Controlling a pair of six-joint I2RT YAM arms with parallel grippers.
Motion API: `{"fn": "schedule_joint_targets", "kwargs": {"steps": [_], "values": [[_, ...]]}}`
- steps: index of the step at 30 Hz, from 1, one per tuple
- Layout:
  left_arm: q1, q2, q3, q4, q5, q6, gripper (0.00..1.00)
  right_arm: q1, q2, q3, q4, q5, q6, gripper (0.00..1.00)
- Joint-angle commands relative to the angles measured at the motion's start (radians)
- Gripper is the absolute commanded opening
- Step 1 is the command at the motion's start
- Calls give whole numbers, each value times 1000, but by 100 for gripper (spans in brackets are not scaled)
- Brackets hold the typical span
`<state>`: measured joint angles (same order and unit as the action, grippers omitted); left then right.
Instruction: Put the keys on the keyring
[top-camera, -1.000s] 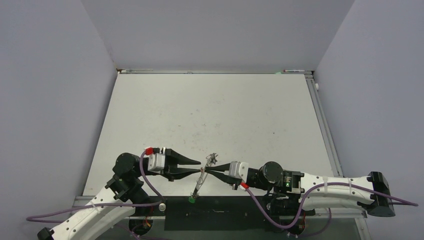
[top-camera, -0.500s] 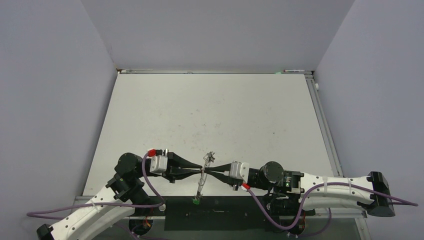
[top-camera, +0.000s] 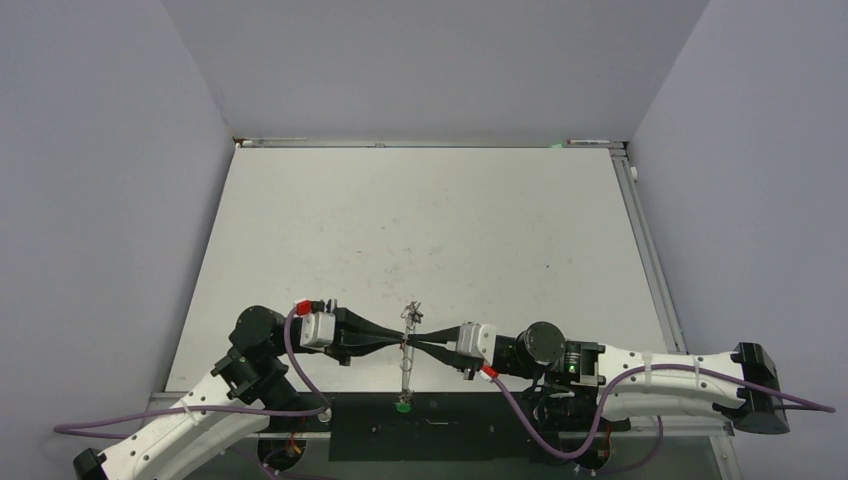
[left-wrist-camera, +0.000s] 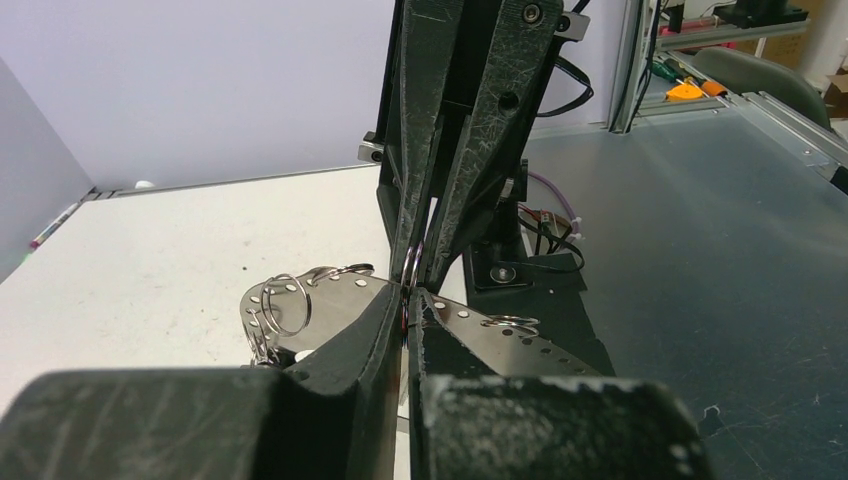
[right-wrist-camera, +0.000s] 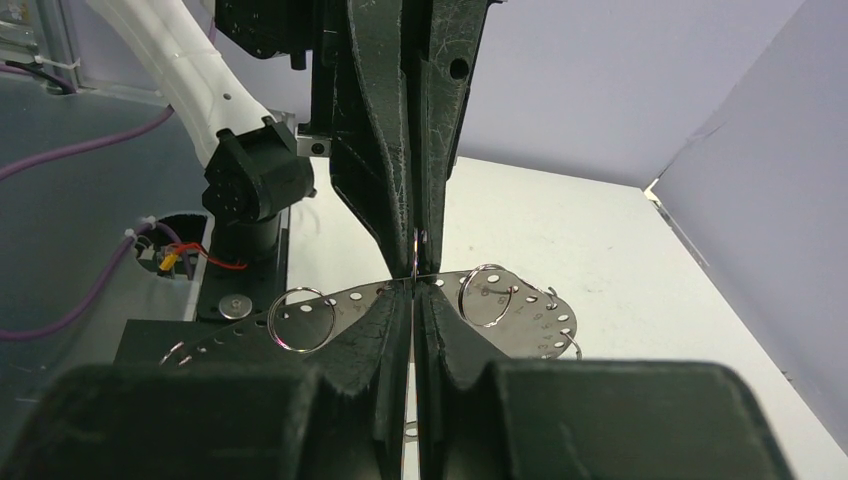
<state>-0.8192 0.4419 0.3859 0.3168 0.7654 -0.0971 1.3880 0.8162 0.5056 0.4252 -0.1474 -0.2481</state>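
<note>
The keyring (top-camera: 406, 368) is a thin silvery strip with numbered holes (right-wrist-camera: 545, 325) and several split rings (left-wrist-camera: 283, 302), held in the air over the table's near edge. It lies crosswise between both grippers, which meet tip to tip. My left gripper (top-camera: 402, 343) (left-wrist-camera: 407, 298) is shut on its middle from the left. From the right, my right gripper (top-camera: 413, 346) (right-wrist-camera: 413, 283) is shut on the same spot. A green tag (top-camera: 403, 405) of the keys hangs at the strip's near end. The key blades are too small to make out.
The white table (top-camera: 430, 230) stretches away behind the grippers, with grey walls on three sides. A black strip (top-camera: 450, 425) and metal framing run along the near edge between the arm bases. Purple cables (top-camera: 290, 360) loop beside both arms.
My left gripper's jaws have closed onto the keyring. The strip has swung from slanted to straight across the grippers, and the green tag has shifted right. The right gripper stayed shut.
</note>
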Motion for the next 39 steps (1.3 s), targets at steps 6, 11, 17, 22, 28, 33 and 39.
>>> {"fn": "schedule_joint_targets", "kwargs": {"steps": [6, 11, 17, 22, 28, 33, 39], "values": [[-5, -22, 45, -122, -103, 105, 0, -7, 8, 48, 72, 6, 29, 14], [-4, -23, 56, -149, -133, 134, 0, -7, -6, 74, -39, 41, 26, 32], [-4, -22, 59, -165, -154, 143, 0, -7, -23, 142, -221, 83, -5, 40], [-4, -15, 65, -184, -178, 154, 0, -7, 30, 243, -385, 91, -22, 41], [-5, -11, 66, -194, -189, 157, 0, -8, 107, 329, -495, 104, -30, 41], [-5, -9, 67, -201, -193, 158, 0, -7, 160, 396, -570, 125, -41, 42], [-7, -6, 68, -207, -193, 159, 0, -10, 181, 427, -603, 129, -54, 60]]}}
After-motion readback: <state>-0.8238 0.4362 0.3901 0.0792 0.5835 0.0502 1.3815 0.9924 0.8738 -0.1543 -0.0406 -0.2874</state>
